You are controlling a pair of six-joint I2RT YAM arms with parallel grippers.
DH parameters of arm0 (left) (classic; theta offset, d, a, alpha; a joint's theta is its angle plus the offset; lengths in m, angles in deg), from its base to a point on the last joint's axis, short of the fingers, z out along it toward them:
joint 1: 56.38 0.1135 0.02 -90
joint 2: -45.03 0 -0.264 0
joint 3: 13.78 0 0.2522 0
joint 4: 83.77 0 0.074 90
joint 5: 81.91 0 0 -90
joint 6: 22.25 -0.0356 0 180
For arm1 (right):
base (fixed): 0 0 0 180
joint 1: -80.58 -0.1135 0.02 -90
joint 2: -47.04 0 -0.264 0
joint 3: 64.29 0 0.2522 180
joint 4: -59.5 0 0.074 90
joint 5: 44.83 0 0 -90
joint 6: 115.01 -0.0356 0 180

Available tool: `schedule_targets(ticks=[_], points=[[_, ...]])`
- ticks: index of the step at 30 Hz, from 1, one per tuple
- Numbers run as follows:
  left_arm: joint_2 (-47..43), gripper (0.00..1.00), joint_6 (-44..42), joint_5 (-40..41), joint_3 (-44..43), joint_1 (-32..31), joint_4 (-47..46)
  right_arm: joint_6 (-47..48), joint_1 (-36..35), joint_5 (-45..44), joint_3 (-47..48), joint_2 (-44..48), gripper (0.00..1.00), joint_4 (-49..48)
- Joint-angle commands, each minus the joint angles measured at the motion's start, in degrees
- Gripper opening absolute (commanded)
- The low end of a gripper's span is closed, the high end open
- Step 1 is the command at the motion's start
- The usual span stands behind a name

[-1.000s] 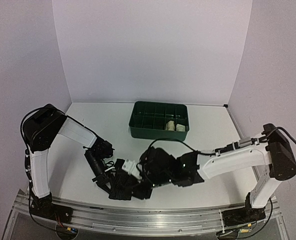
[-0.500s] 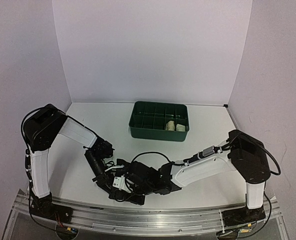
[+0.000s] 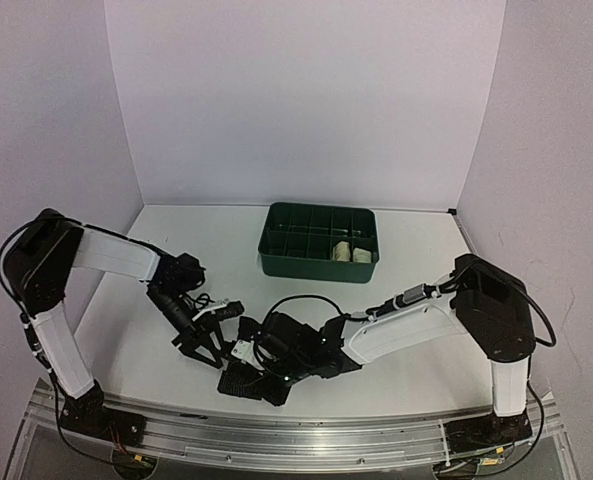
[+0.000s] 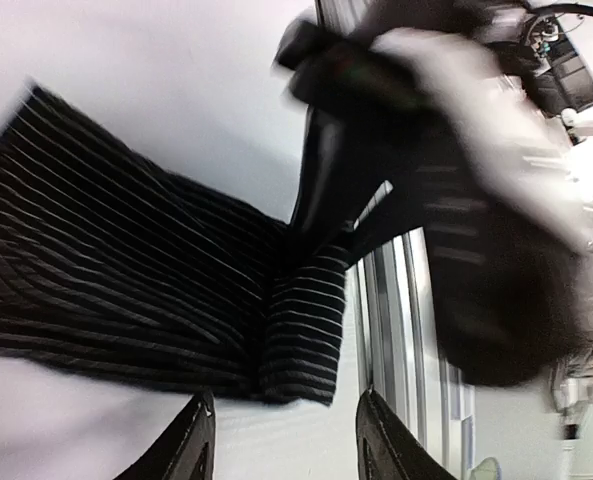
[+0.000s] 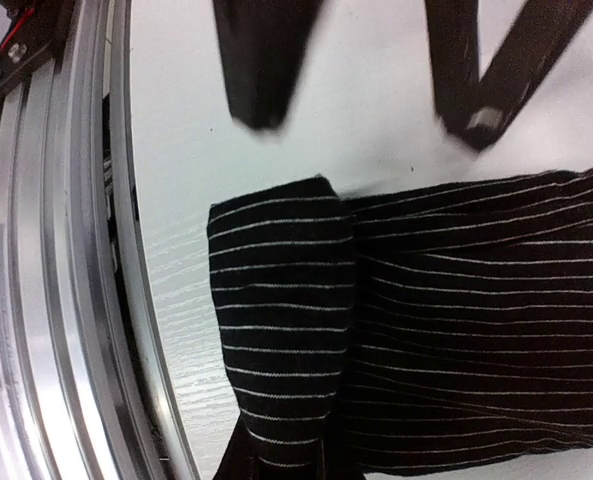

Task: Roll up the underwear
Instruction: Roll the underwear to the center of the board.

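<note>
Two cream rolls [image 3: 351, 251] sit in neighbouring compartments at the right front of the green plastic tray [image 3: 296, 266], toward the back of the white bench [image 3: 426, 270]. From above you also see the black underwear [image 3: 266, 390] lying at the bench's near edge, with the left gripper [image 3: 212, 345] just beside it and the right gripper [image 3: 246, 365] down on it. Your left wrist view shows soft ribbed knit with thin pale stripes, one end folded over into a thicker band, and the left gripper's fingers standing apart, clear of the cloth. Your right wrist view shows the right gripper pinched together on that folded band, close to the aluminium rail [image 5: 66, 250].
</note>
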Motion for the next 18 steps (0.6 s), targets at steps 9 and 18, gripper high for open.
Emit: schedule_targets(ticks=[9, 18], points=[[-28.5, 0.5, -6.0, 5.1, 14.6, 1.7, -16.8, -19.6, 6.0, 17.7, 2.1, -8.2, 0.0, 6.7], [-39.5, 0.62, -17.9, 25.1, 26.1, -14.2, -31.0, -28.1, 10.3, 25.3, 1.6, -12.1, 0.0, 5.7]])
